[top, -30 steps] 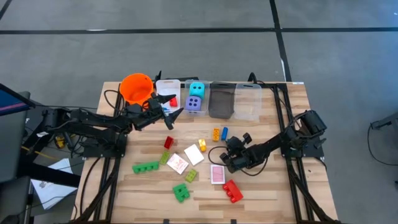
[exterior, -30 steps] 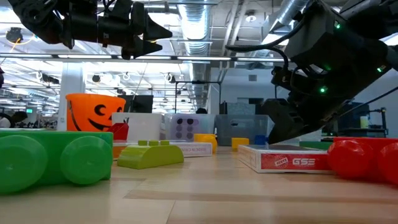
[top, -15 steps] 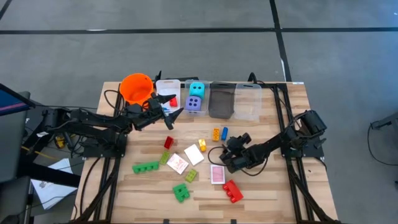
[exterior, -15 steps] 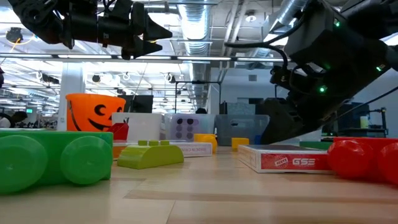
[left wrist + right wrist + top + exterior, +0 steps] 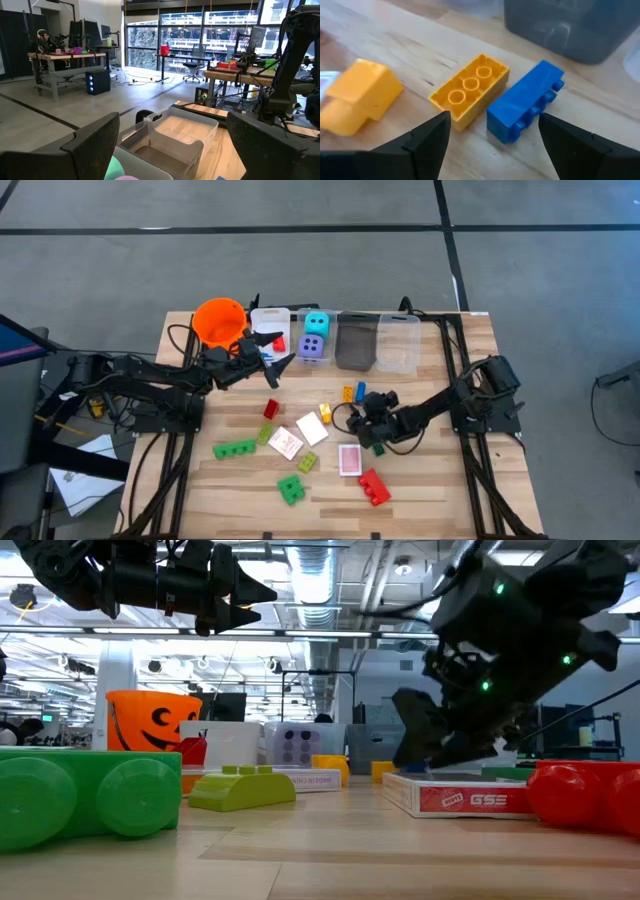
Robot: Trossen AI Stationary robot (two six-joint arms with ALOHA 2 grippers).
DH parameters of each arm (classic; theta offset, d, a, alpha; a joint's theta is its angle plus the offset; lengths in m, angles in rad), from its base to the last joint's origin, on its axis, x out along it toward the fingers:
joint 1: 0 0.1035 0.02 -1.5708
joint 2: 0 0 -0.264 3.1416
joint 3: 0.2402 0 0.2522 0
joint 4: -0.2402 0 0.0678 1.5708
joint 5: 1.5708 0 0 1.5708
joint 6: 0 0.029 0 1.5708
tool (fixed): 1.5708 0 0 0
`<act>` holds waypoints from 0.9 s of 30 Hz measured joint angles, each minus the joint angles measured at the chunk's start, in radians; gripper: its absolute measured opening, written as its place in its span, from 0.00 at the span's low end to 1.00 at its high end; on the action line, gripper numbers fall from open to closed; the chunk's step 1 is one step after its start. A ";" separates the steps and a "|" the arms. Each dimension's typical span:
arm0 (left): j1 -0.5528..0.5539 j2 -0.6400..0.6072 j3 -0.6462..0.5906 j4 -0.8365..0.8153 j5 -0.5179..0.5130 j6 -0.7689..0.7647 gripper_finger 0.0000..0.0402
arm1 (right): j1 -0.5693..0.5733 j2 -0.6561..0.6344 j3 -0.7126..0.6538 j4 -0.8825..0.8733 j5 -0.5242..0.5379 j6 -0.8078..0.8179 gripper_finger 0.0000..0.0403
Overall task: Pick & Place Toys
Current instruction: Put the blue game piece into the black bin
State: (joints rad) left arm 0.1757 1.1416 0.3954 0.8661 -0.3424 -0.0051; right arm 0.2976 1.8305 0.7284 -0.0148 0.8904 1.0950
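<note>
Toys lie scattered over the wooden table (image 5: 430, 480). A blue brick (image 5: 525, 100) (image 5: 361, 391) and an upturned yellow brick (image 5: 470, 87) (image 5: 347, 394) lie side by side on the wood. Another yellow brick (image 5: 360, 95) lies close by. My right gripper (image 5: 363, 409) (image 5: 492, 150) is open just short of the blue and yellow pair, slanting down, with nothing between its fingers. My left gripper (image 5: 276, 361) (image 5: 245, 590) hangs open above the table near the bins and is empty. A cyan die (image 5: 316, 323) and a purple die (image 5: 313, 348) sit in a clear bin.
An orange pumpkin bucket (image 5: 220, 320) and a row of clear bins (image 5: 400, 340) stand along the far edge. Red bricks (image 5: 374, 486), green bricks (image 5: 234, 448) and pink-backed cards (image 5: 348, 460) are spread across the middle and the near part of the table.
My right gripper has moved toward the table's far edge, away from the pink card and up to the blue and yellow bricks. It has rolled a little and its fingers have opened.
</note>
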 joint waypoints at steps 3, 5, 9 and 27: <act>0.000 0.000 0.000 -0.016 0.000 0.000 0.89 | -0.020 0.040 0.000 -0.009 -0.025 0.034 0.73; 0.000 0.000 0.000 -0.022 0.000 0.000 0.89 | -0.031 0.061 0.004 -0.009 -0.021 0.045 0.73; 0.000 0.000 0.000 -0.022 0.000 0.000 0.89 | -0.040 0.081 0.008 -0.050 -0.028 0.060 0.73; 0.000 0.000 0.000 -0.047 0.000 0.000 0.89 | 0.000 0.050 0.006 -0.382 -0.006 0.385 0.58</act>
State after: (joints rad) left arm 0.1757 1.1412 0.3954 0.8189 -0.3427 -0.0051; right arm 0.2979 1.8805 0.7345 -0.3964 0.8843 1.4796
